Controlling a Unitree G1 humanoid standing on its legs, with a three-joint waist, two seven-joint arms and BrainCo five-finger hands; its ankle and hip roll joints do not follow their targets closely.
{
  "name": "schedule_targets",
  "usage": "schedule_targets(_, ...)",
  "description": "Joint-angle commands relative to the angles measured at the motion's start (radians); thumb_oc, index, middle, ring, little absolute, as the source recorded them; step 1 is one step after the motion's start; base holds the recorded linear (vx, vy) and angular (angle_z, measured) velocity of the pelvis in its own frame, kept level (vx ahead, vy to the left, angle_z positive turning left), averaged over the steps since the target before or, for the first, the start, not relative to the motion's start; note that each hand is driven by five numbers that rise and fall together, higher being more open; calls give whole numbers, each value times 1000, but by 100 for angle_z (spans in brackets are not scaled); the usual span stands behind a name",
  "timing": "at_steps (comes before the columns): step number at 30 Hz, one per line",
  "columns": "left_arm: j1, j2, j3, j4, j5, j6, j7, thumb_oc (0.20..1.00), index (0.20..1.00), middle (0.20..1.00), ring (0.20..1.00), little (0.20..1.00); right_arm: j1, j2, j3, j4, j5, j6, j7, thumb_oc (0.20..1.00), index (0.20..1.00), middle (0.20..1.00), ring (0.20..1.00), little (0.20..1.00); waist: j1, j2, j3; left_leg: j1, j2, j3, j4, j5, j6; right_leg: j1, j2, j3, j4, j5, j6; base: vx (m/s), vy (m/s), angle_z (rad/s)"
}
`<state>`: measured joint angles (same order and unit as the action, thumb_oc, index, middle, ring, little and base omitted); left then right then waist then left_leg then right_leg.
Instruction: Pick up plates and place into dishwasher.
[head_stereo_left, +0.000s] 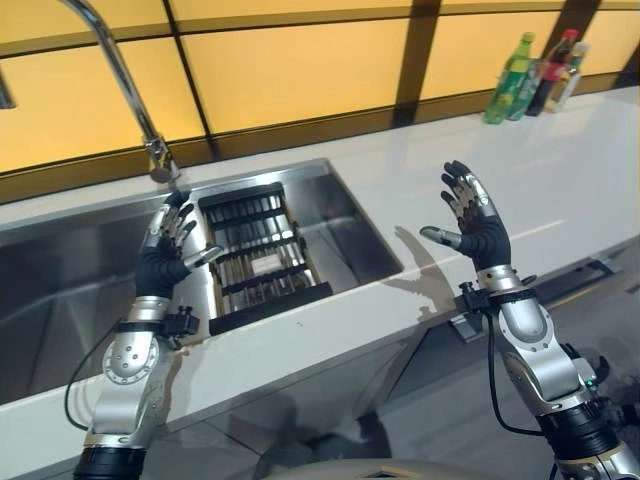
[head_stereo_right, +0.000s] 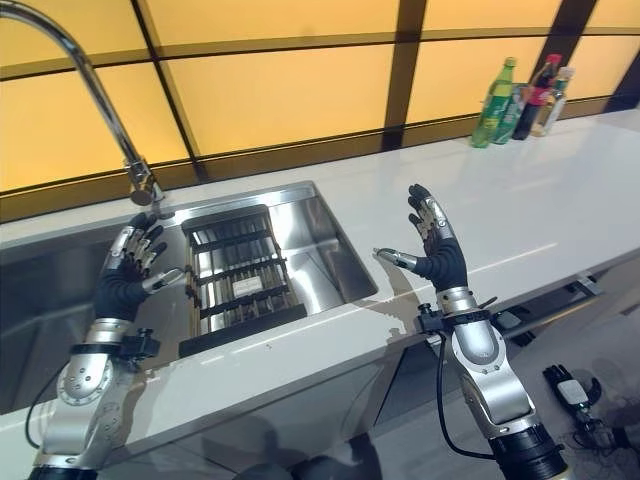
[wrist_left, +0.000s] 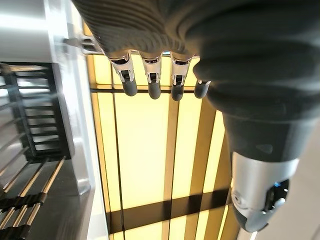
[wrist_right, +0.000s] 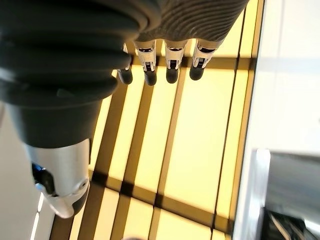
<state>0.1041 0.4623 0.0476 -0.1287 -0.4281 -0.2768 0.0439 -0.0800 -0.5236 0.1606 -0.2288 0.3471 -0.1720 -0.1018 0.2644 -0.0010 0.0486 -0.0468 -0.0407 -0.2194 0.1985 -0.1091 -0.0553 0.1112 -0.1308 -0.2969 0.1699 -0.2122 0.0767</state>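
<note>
A black dish rack (head_stereo_left: 258, 258) with metal tines sits inside the steel sink (head_stereo_left: 340, 215) and holds nothing. My left hand (head_stereo_left: 165, 255) is raised over the sink just left of the rack, its fingers straight and empty. My right hand (head_stereo_left: 478, 228) is held up above the white counter (head_stereo_left: 560, 180) to the right of the sink, fingers spread, thumb out, nothing in it. In the left wrist view the fingers (wrist_left: 151, 80) point at the yellow wall, with the rack (wrist_left: 30, 125) beside them. The right wrist view has the fingers (wrist_right: 170, 62) straight too.
A curved chrome tap (head_stereo_left: 125, 80) arches over the sink's back edge, close above my left hand. Four bottles (head_stereo_left: 535, 75) stand at the far right of the counter against the yellow panelled wall (head_stereo_left: 300, 60). A dark drawer edge (head_stereo_left: 575, 280) juts out under the counter's front.
</note>
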Motion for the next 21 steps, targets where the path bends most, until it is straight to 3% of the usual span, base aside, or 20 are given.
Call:
schedule_targets(1, -29, 34, -1, -62, -62, -53, 13, 1000, 1000, 1000, 1000, 1000, -101, -27, 19, -58, -20, -41, -1, 1000, 1000, 1000, 1000, 1000, 4, -42, -37, -40, -58, 53, -33, 76, 45, -33, 21, 19, 42, 77, -56, 64, 140, 25)
schedule_targets(5, -20, 52, 5, -62, -94, -87, 7, 1000, 1000, 1000, 1000, 1000, -117, -32, 43, -85, -47, -90, -45, 1000, 1000, 1000, 1000, 1000, -3, -31, -13, -33, -70, 56, -25, 56, 115, -147, 18, 73, 377, 131, -5, 44, 189, 35)
schedule_targets(7, -31, 67, -11, -45, -62, -122, 47, 1000, 1000, 1000, 1000, 1000, -115, -31, 59, -94, -47, -110, -41, 1000, 1000, 1000, 1000, 1000, -8, -28, -6, -42, -78, 45, -15, 49, 129, -159, 25, 128, 442, 160, 1, 47, 74, 33)
schedule_targets(9, -54, 75, -29, -40, -81, -122, 74, 1000, 1000, 1000, 1000, 1000, -129, -24, 76, -77, -51, -123, -57, 1000, 1000, 1000, 1000, 1000, -12, -36, -2, -49, -86, 40, -9, 48, 132, -157, 23, 159, 411, 184, 2, 103, -36, 27)
schedule_targets(10, -88, 70, -55, -27, -91, -121, 91, 1000, 1000, 1000, 1000, 1000, -136, -14, 79, -56, -64, -130, -69, 1000, 1000, 1000, 1000, 1000, -21, -55, 4, -93, -106, 16, 19, 53, 122, -109, 60, 216, 250, 127, -18, 190, -94, 24)
schedule_targets(11, -108, 67, -64, -27, -108, -108, 83, 1000, 1000, 1000, 1000, 1000, -138, -12, 74, -54, -69, -119, -80, 1000, 1000, 1000, 1000, 1000, -22, -66, 6, -118, -121, 9, 38, 62, 109, -87, 65, 240, 164, 120, -23, 239, -123, 64)
schedule_targets(13, -160, 39, -93, -30, -89, -73, 78, 1000, 1000, 1000, 1000, 1000, -182, 3, 67, -3, -70, -96, -98, 1000, 1000, 1000, 1000, 1000, -25, -84, 7, -119, -131, -11, 62, 54, 77, -66, 26, 266, 12, 140, -16, 160, -146, 106)
schedule_targets(15, -184, 30, -123, -37, -93, -69, 61, 1000, 1000, 1000, 1000, 1000, -201, -12, 49, 17, -74, -81, -126, 1000, 1000, 1000, 1000, 1000, -48, -79, 9, -101, -114, -23, 53, 34, 59, -67, 24, 312, -67, 145, -10, 89, -199, 131)
schedule_targets(18, -227, 14, -173, -37, -88, -60, 67, 1000, 1000, 1000, 1000, 1000, -199, -17, 33, 1, -70, -36, -155, 1000, 1000, 1000, 1000, 1000, -95, -83, 1, -84, -85, -40, 41, 2, 38, -91, 9, 420, -143, 207, 23, 90, -217, 139)
schedule_targets(21, -267, 6, -203, -39, -56, -36, 115, 1000, 1000, 1000, 1000, 1000, -213, 0, 42, 9, -36, -8, -131, 1000, 1000, 1000, 1000, 1000, -104, -86, -20, -60, -53, -75, -8, 17, 22, -97, 12, 418, -149, 215, 28, 44, -190, 126)
